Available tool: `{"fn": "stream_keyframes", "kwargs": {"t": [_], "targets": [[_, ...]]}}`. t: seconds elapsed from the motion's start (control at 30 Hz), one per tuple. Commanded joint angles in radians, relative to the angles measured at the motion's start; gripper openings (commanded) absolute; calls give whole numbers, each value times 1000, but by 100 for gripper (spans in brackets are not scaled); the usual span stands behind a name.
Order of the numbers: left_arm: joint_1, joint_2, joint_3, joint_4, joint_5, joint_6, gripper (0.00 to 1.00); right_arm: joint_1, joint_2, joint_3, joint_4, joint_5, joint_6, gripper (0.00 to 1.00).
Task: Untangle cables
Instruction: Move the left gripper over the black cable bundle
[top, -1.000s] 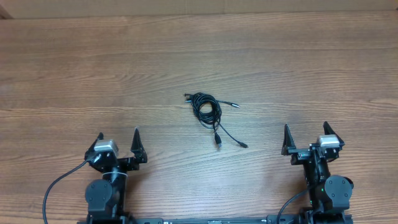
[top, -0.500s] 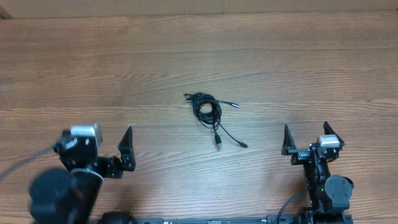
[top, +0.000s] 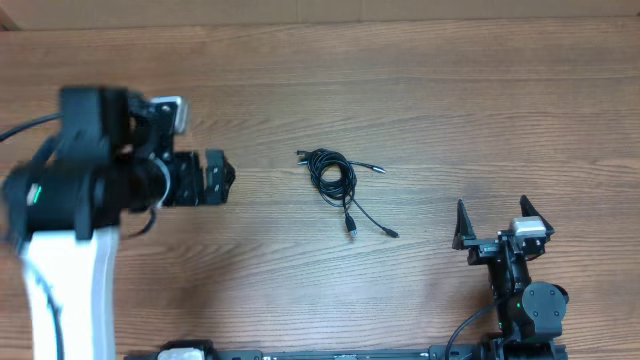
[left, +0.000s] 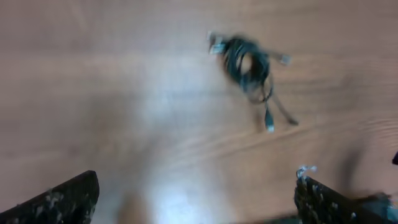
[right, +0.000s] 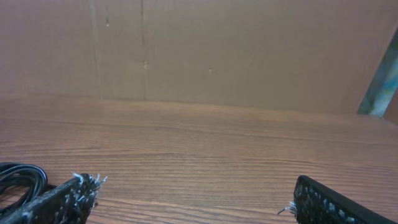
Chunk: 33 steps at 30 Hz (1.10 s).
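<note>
The cables lie as a small black bundle of coiled loops on the middle of the wooden table, with two plug-ended tails trailing toward the front. My left gripper hangs raised to the left of the bundle, pointing mostly down at the bare table, jaws wide open and empty. The left wrist view is blurred; the cables show ahead at upper right, well beyond the left gripper. My right gripper rests open and empty at the front right. In the right wrist view only a cable loop peeks in beside the left fingertip of the right gripper.
The wooden table runs back to a brown cardboard wall. The left arm's bulky white and black body hangs over the table's left side.
The left arm has lifted from its front-left rest and swung back, its open gripper now level with the cable bundle. The right arm and cables have not moved.
</note>
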<state>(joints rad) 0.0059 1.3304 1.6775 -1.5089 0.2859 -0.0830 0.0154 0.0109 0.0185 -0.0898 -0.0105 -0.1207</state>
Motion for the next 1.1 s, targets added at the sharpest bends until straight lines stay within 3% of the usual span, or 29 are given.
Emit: {"fn": "stream_keyframes", "kwargs": {"t": [0.0,0.2,0.27,0.3,0.33,0.37,0.73,1.07], "targets": [[-6,125,16,-55,23,-144,100,5,-8,-11,6,9,-4,100],[-7,335,13,-87,74,-212,100,5,-8,-11,6,10,-4,100],[-7,398,13,-87,118,-165,75,5,-8,-11,6,9,-4,100],[-7,428,13,-85,142,-134,53,5,-8,-11,6,10,-4,100],[-7,453,13,-84,160,-108,19,5,-8,-11,6,10,-4,100],[-8,479,13,-87,177,-89,4,5,-8,-11,6,10,-4,100],[-84,636,12,0,186,-71,4,5,-8,-11,6,9,-4,100],[-233,646,-12,285,182,-110,13,5,-8,-11,6,10,-4,100]]}}
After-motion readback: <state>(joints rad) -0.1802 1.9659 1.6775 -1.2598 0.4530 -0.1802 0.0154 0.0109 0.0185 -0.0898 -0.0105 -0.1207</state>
